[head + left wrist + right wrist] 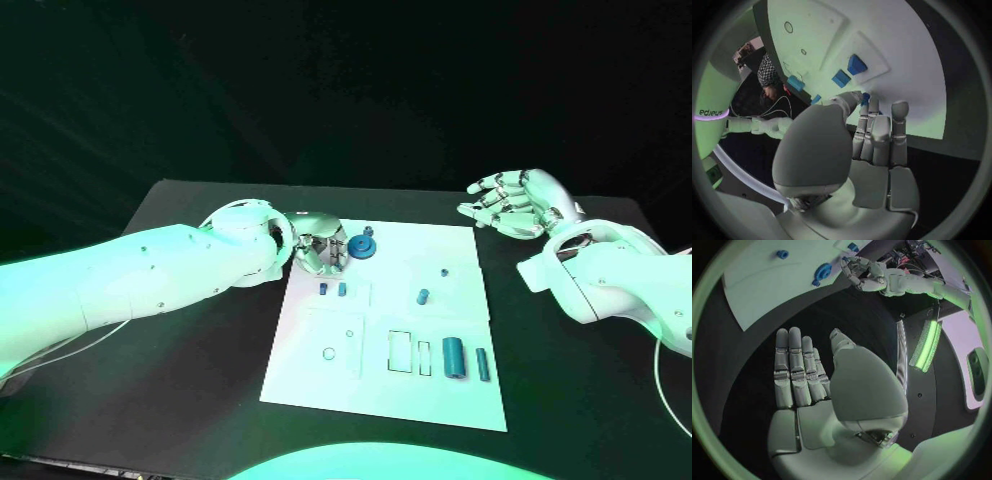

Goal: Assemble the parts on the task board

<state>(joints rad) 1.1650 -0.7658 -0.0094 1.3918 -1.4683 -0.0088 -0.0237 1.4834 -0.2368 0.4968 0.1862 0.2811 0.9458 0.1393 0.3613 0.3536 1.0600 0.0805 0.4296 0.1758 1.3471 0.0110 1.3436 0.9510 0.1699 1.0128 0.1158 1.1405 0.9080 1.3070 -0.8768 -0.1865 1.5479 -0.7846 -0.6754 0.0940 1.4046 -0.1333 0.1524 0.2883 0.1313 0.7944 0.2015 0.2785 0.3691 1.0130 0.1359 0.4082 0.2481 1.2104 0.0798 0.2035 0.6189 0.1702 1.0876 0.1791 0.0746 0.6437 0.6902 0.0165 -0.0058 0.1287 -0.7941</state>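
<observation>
- Head view gives me the left hand [320,255] at the far left corner of the task board [389,400], its fingers curled in toward a round blue part [361,247] that stands just beyond its fingertips.
- From the left wrist view I see the same left hand [873,145] with its fingers close together and the thumb bent across them; a small blue piece [866,96] sits right at the fingertips, but I cannot tell whether it is pinched or merely touched.
- Beyond those fingertips on the board I see two blue blocks [849,71] side by side in a shallow recess, apart from the hand.
- I read the right hand [516,205] as hovering over the black table [173,380] just off the board's far right corner, fingers loosely spread and holding nothing.
- The right wrist view confirms it: the right hand [811,375] has its fingers straight and side by side, thumb apart, with bare table under it.
- Out past the right hand's fingertips, well apart from it, the round blue part [822,271] shows on the board with the left hand [859,271] just beside it.
- Nearer my side of the board, well away from both hands, a larger blue cylinder [453,356] and a thin blue bar [483,364] lie side by side.
</observation>
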